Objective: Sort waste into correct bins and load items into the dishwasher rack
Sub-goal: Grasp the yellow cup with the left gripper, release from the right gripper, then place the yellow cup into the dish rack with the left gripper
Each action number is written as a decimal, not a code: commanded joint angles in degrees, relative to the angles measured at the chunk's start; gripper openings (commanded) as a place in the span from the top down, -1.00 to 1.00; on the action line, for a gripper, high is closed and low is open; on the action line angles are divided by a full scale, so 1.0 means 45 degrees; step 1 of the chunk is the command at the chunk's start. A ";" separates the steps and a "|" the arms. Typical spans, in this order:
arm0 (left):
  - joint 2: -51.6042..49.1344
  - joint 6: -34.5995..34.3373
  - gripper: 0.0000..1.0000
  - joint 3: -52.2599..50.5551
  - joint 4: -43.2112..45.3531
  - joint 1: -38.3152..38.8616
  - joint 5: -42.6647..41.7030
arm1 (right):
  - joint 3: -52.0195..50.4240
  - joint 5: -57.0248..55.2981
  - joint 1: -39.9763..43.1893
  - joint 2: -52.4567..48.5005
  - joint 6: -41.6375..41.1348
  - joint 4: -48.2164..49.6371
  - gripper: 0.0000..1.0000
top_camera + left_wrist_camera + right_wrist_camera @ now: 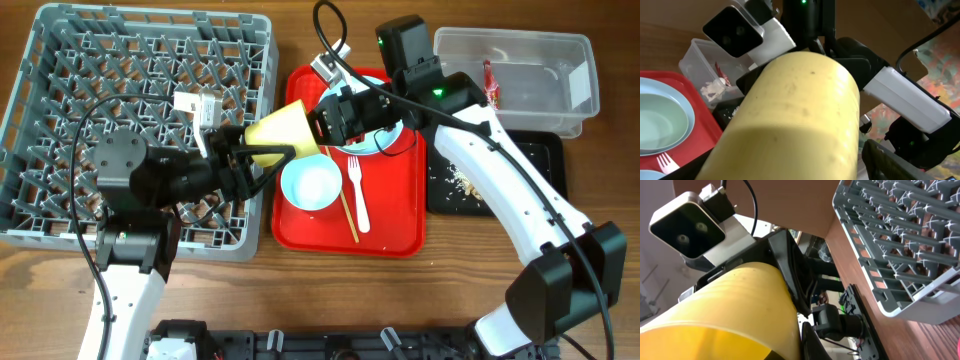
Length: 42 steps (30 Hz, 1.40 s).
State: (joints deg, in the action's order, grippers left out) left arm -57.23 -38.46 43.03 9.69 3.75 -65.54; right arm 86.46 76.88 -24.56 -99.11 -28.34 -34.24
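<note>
My left arm reaches from the near left edge toward the centre, forearm low and level. The left gripper point(262, 150) is stretched out over the gap between the dishwasher rack point(140, 14) and the red tray point(395, 235). Its jaws straddle the yellow cup point(285, 128), one finger along each side and closed against it, so the cup lies on its side in the air, clear of the wooden surface point(450, 290). My right arm arches up from the near right corner and folds back over the tray, so the right gripper point(322, 122) meets the cup's wide end head-on. Those jaws are hidden behind the gripper body and the cup, and I cannot tell whether they grip it. Both wrist cameras are partly blocked by yellow, so neither shows its own fingertips clearly. Just below the right jaws a pale green bowl point(310, 185) sits on the tray. A white plastic fork point(358, 195) and a wooden chopstick point(347, 215) lie beside it. A second bowl point(378, 142) is mostly covered by the right wrist. Well behind the right jaws, the clear tub point(520, 40) holds the red wrapper point(489, 85). The black tray point(545, 160) holds crumbs point(462, 183), partly cut off by the forearm.
</note>
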 commanded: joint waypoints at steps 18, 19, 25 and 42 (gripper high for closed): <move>-0.0117 0.0155 -0.32 0.0155 -0.0049 -0.0884 -0.0194 | 0.0092 -0.0359 0.0044 -0.0015 -0.0787 0.0165 0.91; -0.0117 0.0155 -0.30 0.0155 -0.0044 -0.0884 -0.0194 | 0.0092 -0.0359 0.0044 -0.0015 -0.0787 0.0170 0.91; -0.0117 0.0155 -0.27 0.0155 -0.0044 -0.0884 -0.0189 | 0.0092 -0.0359 0.0044 -0.0015 -0.0797 0.0175 0.91; -0.0117 0.2803 0.07 0.0155 -0.1753 -0.1647 0.1875 | 0.0092 -0.4833 0.0685 -0.0015 -0.1015 -0.0860 0.18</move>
State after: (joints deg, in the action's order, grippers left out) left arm -57.54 -28.64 43.13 2.20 -0.80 -60.07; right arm 86.46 65.01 -23.00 -99.18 -33.15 -36.49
